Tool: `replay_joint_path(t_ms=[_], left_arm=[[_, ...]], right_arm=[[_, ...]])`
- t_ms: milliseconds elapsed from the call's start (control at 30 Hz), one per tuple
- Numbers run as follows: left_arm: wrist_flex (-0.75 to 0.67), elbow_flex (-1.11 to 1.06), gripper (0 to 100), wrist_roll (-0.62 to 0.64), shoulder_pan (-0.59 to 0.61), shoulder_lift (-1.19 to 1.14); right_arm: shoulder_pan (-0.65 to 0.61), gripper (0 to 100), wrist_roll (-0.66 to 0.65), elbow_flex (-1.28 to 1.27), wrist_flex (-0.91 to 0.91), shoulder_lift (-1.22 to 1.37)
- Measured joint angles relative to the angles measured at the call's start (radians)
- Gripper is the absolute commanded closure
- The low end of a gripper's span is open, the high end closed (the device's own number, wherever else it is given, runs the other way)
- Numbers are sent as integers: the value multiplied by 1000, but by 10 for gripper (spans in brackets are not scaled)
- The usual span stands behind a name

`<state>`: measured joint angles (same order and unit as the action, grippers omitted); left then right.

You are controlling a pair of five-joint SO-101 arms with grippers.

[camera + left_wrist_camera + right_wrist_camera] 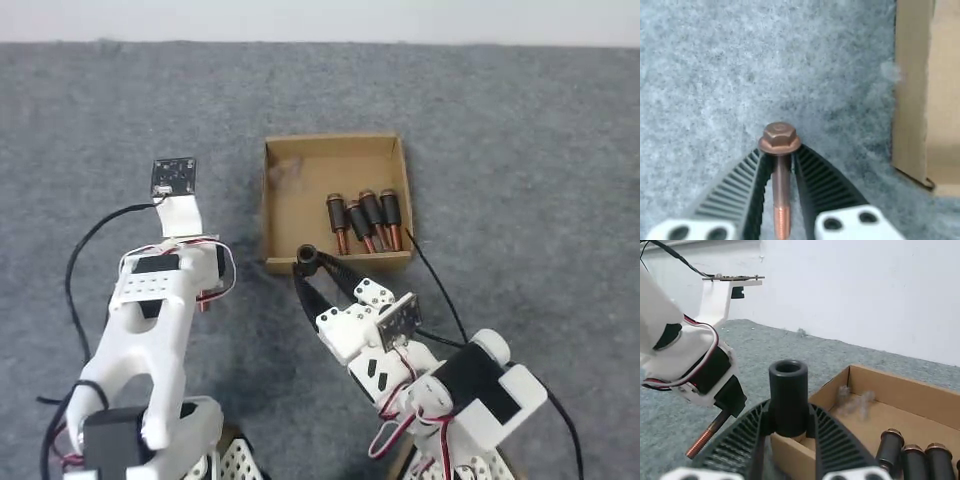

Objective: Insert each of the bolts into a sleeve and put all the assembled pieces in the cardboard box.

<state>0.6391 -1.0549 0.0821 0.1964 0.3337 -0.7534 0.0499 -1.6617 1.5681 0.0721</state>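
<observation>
Jaws on the left clamp one copper bolt by its shank, head outward, over the grey bench. Jaws on the right grip one black sleeve just at the near wall of the one cardboard box. Four assembled pieces lie side by side inside it.

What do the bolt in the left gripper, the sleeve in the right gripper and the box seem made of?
Bolt: metal, probably copper-plated, going by its shiny reddish sheen and crisp threads. Sleeve: matte black, smooth; plastic or coated metal, the look leaves it open. Box: plain brown cardboard, dull, with folded walls.
</observation>
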Motion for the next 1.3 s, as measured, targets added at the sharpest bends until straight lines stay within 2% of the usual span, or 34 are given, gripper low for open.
replay_joint_path(t_ms=[267,1067,1300], left_arm=[[0,9,988,0,-2,5],[0,324,988,0,-2,9],[0,319,988,0,-2,190]], right_arm=[[0,992,0,0,0,0],[0,992,0,0,0,0],[0,992,0,0,0,0]])
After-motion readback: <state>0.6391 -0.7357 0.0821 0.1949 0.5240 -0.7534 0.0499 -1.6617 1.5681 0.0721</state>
